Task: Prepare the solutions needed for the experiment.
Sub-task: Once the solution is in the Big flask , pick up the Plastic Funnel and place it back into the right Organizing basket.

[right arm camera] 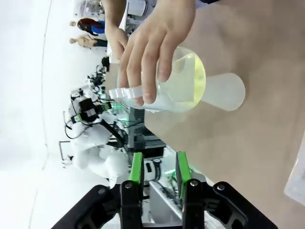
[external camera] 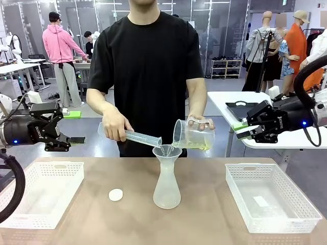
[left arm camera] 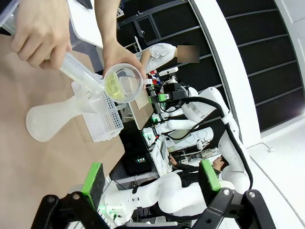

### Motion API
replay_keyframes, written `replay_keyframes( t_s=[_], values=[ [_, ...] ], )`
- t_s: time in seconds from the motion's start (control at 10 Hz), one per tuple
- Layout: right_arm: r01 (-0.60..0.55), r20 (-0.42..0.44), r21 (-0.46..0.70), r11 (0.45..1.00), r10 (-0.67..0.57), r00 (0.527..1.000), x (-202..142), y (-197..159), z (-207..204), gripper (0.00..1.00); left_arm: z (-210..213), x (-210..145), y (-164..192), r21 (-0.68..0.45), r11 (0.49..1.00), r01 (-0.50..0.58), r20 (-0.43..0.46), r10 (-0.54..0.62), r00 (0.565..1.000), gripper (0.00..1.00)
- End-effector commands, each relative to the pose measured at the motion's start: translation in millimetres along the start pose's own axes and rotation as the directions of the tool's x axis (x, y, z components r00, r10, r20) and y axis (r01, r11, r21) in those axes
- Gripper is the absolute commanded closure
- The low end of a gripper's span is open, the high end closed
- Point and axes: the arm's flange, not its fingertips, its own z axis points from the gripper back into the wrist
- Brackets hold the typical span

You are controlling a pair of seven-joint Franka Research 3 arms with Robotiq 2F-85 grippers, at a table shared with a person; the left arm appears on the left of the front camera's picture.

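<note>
Left of flask [external camera: 167, 186]: left gripper [external camera: 74, 127] fingers spread wide, empty. Over flask mouth: person tips cylinder [external camera: 138, 137] and beaker [external camera: 193, 133], solution [external camera: 199, 145] mostly in beaker. Right of flask: right gripper [external camera: 243, 130] fingers narrowly apart, empty. Step: pouring. Next, probably: a steady pour without spills.

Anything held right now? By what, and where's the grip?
Left tool and right tool: empty. Person's right hand grips the measuring cylinder around its barrel; left hand holds the beaker by its handle.
</note>
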Motion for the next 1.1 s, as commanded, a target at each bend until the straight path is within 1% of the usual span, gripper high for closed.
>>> replay_keyframes(
  t_s=[0.0, 0.1, 0.2, 0.3, 0.4, 0.5, 0.6, 0.7, 1.0],
  values=[
    [0.134, -0.002, 0.053, 0.990, -0.134, 0.991, 8, 3, -5, 0.63, -3, 0, -2, -0.003, 1.000, -0.005, -0.001, 0.005, 1.000, 0.00],
    [0.141, -0.019, 0.061, 0.988, -0.140, 0.990, 8, -1, -5, 0.63, -3, 0, -2, -0.003, 1.000, -0.005, -0.001, 0.005, 1.000, 0.00],
    [0.132, -0.016, 0.080, 0.988, -0.131, 0.991, 9, -4, -5, 0.63, -3, 0, -2, -0.003, 1.000, -0.005, -0.001, 0.005, 1.000, 0.00],
    [0.164, -0.033, 0.070, 0.984, -0.162, 0.986, 9, -4, -7, 0.60, -3, 0, -2, -0.003, 1.000, -0.005, -0.001, 0.005, 1.000, 0.00],
    [0.143, -0.027, 0.093, 0.985, -0.141, 0.990, 9, -5, -6, 0.44, -3, 0, -2, -0.003, 1.000, -0.005, -0.001, 0.005, 1.000, 0.00],
    [0.140, -0.028, 0.095, 0.986, -0.138, 0.990, 9, -6, -7, 0.40, -3, 0, -2, -0.003, 1.000, -0.005, -0.001, 0.005, 1.000, 0.00],
    [0.139, -0.026, 0.096, 0.986, -0.137, 0.990, 10, -7, -8, 0.24, -3, 0, -2, -0.003, 1.000, -0.005, -0.001, 0.005, 1.000, 0.00],
    [0.126, -0.015, 0.093, 0.988, -0.125, 0.992, 10, -7, -9, 0.31, -3, 0, -2, -0.003, 1.000, -0.005, -0.001, 0.005, 1.000, 0.00],
    [0.129, -0.026, 0.079, 0.988, -0.127, 0.992, 6, -9, -7, 0.31, -3, 0, -2, -0.003, 1.000, -0.005, -0.001, 0.005, 1.000, 0.00]
  ],
)
